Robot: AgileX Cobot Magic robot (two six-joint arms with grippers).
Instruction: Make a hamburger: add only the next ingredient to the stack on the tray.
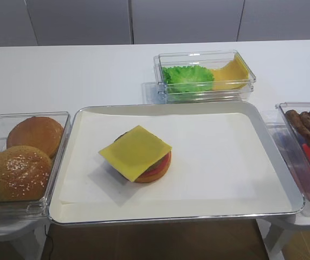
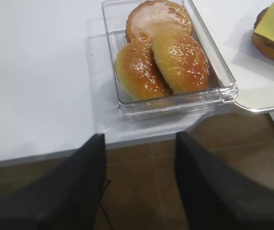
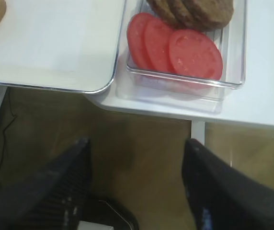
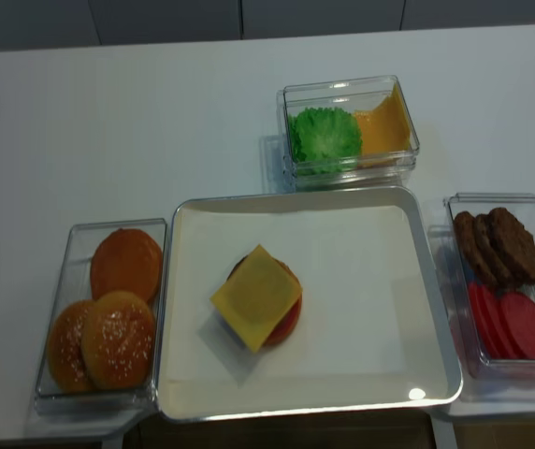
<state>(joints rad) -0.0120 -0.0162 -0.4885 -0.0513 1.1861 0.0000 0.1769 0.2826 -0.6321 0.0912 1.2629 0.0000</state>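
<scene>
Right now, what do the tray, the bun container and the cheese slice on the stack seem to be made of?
The tray looks like polished silver metal: its rim shines and mirrors light; white paper lines it. The bun container seems clear hard plastic, since the buns show through its glossy walls. The cheese slice looks smooth, matte yellow and thin; whether real or imitation, I cannot tell.

It looked like a staged food-prep test station, not a home kitchen. Beyond the open right claw [image 3: 137, 182] stood a bare white worktop [image 4: 108, 122] with ingredients sorted into clear plastic containers [image 4: 347, 131] around a paper-lined tray [image 4: 417, 374], plain grey panels [image 1: 79, 21] behind.
</scene>
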